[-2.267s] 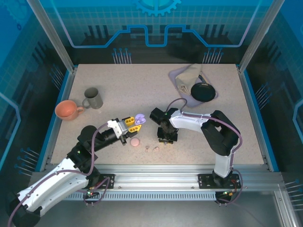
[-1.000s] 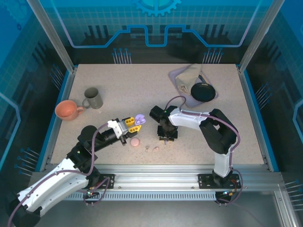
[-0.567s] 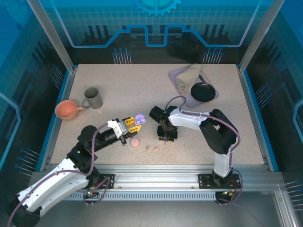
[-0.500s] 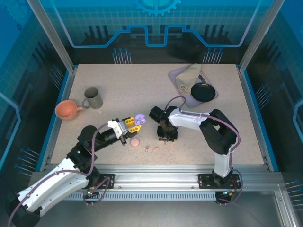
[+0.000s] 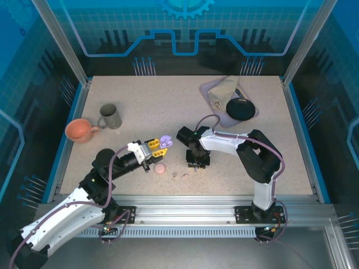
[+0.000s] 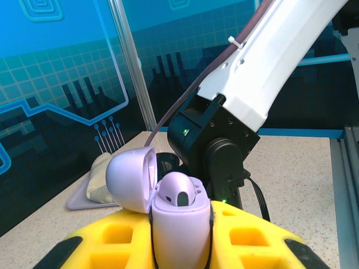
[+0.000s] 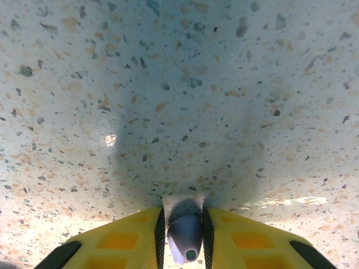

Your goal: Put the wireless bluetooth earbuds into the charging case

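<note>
My left gripper (image 5: 158, 147) is shut on a lavender charging case (image 6: 179, 235) held upright above the table. Its lid (image 6: 130, 179) is swung open to the left, and one lavender earbud (image 6: 178, 189) sits in the case. My right gripper (image 5: 195, 161) points down at the table just right of the case, shut on a second lavender earbud (image 7: 185, 235) pinched between its pads. A round pale pink case (image 5: 160, 168) lies on the table below the left gripper. Two pale pink earbuds (image 5: 179, 177) lie to its right. The black earbuds are out of view.
An orange cup (image 5: 78, 130) and a grey mug (image 5: 110, 116) stand at the left. At the back right a lavender tray (image 5: 208, 89) carries a beige cloth (image 5: 223, 89) and a black round object (image 5: 240, 109). The right arm (image 6: 269, 67) rises close behind the held case.
The right gripper has stayed nearly in place with the lavender earbud between its pads. The left arm and its case have stayed still.
</note>
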Robot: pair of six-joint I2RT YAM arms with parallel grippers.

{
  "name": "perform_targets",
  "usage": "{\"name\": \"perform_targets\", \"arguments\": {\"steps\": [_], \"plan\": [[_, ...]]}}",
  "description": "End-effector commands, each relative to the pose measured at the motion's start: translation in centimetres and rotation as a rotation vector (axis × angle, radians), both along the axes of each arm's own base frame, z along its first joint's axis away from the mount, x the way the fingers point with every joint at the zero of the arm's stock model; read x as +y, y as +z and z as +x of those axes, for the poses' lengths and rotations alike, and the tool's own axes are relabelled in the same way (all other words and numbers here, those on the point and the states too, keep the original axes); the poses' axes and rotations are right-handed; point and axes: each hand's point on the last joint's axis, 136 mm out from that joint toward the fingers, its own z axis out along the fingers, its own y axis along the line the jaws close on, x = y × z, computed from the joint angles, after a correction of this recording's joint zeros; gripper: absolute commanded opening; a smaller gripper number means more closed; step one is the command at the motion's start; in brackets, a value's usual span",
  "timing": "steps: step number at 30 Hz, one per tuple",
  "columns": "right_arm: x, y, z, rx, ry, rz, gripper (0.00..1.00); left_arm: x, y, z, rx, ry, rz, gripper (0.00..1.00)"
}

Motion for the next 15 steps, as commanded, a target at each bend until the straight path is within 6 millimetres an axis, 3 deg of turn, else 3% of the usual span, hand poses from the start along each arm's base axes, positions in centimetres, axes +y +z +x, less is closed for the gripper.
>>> {"name": "perform_targets", "arguments": {"steps": [1, 8, 15], "plan": [[-0.6, -1.3, -1.9, 0.079, 0.01, -0.029, 0.26, 0.0, 0.1, -0.1, -0.014, 0.002, 0.005, 0.0], [-0.4, -1.0, -1.8, 0.073, 0.023, -0.01, 0.19, 0.0, 0.0, 0.0, -0.007, 0.003, 0.007, 0.0], [0.3, 0.1, -0.7, 0.003, 0.044, 0.072, 0.19, -0.3, -0.6, 0.1, 0.029, -0.004, 0.011, 0.0]]}}
